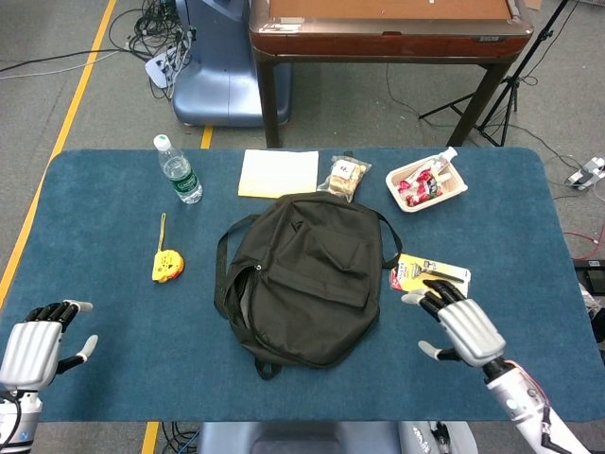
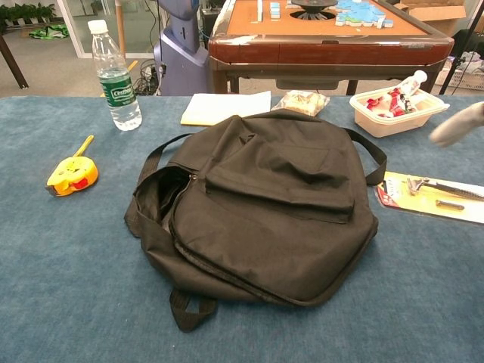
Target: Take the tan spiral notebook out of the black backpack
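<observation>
We see the backpack [image 1: 304, 280] lying flat at the middle of the blue table [image 1: 95, 199], its zip partly undone along the left side, where a dark opening gapes. We cannot tell whether the notebook sits inside.

Our right hand [image 1: 458, 324] hovers just right of the backpack, palm down, fingers spread and holding nothing, its fingertips [image 1: 427, 288] over the near edge of the razor card [image 1: 431, 276]. In the chest view a blurred grey finger shows at the right edge. Our left hand [image 1: 36, 342] is at the near left corner of the table, well apart from the backpack, fingers apart and empty.

Between the right hand and the backpack's opening lies the whole body of the bag. Its strap loops out on the left and another on the right near the razor card.

A yellow tape measure [image 1: 166, 266] lies left of the backpack, and a water bottle [image 1: 177, 169] stands beyond it. Behind the backpack are a pale yellow notebook [image 1: 279, 173] and a snack packet [image 1: 344, 177], both just beside the bag's far edge. A beige tray [image 1: 458, 195] at the far right holds red-and-white packets and a small white bottle.
</observation>
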### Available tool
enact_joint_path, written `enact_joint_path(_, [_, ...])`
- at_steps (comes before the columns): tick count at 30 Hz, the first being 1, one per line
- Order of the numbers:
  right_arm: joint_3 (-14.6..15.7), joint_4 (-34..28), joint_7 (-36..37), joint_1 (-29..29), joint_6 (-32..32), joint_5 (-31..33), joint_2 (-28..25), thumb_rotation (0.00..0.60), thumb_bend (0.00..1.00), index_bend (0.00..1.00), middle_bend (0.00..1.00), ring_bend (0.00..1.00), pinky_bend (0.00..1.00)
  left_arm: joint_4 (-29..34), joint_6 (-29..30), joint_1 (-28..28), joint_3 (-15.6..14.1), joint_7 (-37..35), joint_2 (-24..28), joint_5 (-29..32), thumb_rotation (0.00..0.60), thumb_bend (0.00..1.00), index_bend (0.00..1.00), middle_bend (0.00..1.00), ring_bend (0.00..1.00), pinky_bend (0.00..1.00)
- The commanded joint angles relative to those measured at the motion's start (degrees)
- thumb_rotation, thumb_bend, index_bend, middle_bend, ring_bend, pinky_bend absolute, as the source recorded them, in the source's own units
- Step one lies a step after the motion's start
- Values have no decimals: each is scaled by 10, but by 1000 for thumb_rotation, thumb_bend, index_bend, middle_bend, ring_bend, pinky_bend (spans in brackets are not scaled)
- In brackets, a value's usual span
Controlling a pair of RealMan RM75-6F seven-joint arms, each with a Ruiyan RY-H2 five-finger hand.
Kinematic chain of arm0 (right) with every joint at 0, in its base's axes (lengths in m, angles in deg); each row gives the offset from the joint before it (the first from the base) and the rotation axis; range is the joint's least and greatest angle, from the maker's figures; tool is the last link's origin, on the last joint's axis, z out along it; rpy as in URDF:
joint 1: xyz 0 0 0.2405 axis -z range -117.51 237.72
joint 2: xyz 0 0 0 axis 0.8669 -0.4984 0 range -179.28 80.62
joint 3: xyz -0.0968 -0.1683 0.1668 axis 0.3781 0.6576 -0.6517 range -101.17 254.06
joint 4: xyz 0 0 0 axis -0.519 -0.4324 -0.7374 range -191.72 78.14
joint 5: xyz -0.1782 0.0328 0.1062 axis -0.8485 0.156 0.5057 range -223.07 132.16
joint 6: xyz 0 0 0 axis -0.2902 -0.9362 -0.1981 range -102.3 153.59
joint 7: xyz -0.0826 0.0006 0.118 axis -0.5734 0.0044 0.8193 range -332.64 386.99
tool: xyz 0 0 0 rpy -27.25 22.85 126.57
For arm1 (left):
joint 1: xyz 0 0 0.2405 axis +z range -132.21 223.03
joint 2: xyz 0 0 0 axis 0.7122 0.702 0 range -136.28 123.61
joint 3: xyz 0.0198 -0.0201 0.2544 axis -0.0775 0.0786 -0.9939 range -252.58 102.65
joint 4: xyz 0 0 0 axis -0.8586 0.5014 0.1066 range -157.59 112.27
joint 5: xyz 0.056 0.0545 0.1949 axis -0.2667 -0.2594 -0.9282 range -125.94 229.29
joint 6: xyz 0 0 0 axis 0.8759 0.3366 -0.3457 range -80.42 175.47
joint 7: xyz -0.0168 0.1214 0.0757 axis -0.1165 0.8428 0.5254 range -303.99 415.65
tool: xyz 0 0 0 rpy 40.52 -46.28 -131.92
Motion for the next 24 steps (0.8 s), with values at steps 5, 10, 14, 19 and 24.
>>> enact_joint_path(5, [-34, -20, -68, -107, -151, 58, 61, 600, 153, 256, 180, 73, 123, 4, 4, 7, 0, 0, 4, 1, 600, 248, 352, 365, 329, 338])
enact_joint_path(10, [-56, 7, -120, -159, -209, 119, 123, 600, 144, 256, 146, 36, 123, 6, 4, 12, 1, 0, 7, 1, 600, 248, 352, 365, 329, 338])
enact_joint_path(14, [-67, 33, -154, -190, -231, 162, 168, 600, 143, 256, 139, 30, 123, 7, 4, 14, 2, -1, 9, 1, 600, 248, 352, 365, 329, 338])
enact_joint_path(19, [-72, 78, -195, -226, -248, 211, 221, 600, 143, 256, 139, 29, 123, 8, 3, 16, 3, -3, 12, 0, 600, 248, 352, 365, 329, 338])
enact_joint_path(24, [-74, 118, -219, -256, -261, 254, 261, 600, 142, 256, 139, 29, 123, 8, 3, 20, 3, -7, 15, 2, 600, 248, 353, 365, 329, 338])
